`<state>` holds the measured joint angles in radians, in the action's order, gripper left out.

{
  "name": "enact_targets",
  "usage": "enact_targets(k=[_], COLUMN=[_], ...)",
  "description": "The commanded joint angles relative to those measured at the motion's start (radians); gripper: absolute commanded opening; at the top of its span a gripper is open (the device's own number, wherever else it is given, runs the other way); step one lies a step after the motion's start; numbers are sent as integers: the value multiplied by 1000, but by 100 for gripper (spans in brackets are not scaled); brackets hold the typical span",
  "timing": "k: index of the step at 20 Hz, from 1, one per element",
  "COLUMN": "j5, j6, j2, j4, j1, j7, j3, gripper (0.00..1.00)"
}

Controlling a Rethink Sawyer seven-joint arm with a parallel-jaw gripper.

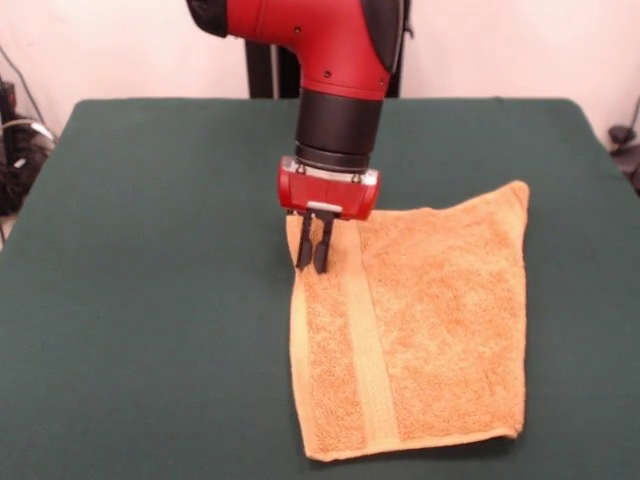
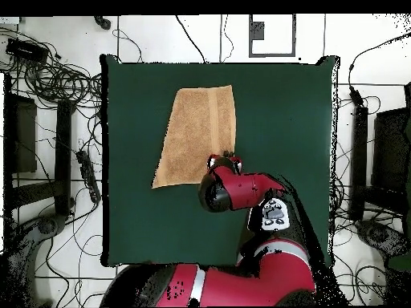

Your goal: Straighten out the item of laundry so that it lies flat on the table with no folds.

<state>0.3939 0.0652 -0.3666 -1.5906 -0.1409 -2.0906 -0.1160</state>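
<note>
The orange-tan towel (image 1: pixel 430 320) lies spread on the green table (image 1: pixel 150 300), right of the middle, with one woven band (image 1: pixel 365 350) running along its left side. Its far right corner (image 1: pixel 518 190) sticks out toward the back. My gripper (image 1: pixel 312 262) points down at a slant at the towel's far left corner, its two fingers close together and pinched on the cloth there. In the overhead view the towel (image 2: pixel 193 136) lies in the upper middle of the table (image 2: pixel 136 216), and the gripper (image 2: pixel 231 156) is at its lower right corner, partly hidden by the arm.
The red and black arm (image 1: pixel 335 60) comes down over the table's far middle. Cables and equipment (image 2: pixel 48 72) lie on the floor around the table. Bare green surface extends left of the towel and along the near edge.
</note>
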Motion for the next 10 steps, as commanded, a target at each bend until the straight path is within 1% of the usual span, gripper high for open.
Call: enact_targets(k=[1,4,6,10], j5=[44,66,78,112], j6=[-80,-103,-122,-115], j2=[-72,-150,-191,-224], j4=[-241,-311,-340,-379], j1=[-70,-116,-152,-212], j7=[-74,-49,-30,-16], j3=[111,118,130,145], gripper=[0,0,0,0])
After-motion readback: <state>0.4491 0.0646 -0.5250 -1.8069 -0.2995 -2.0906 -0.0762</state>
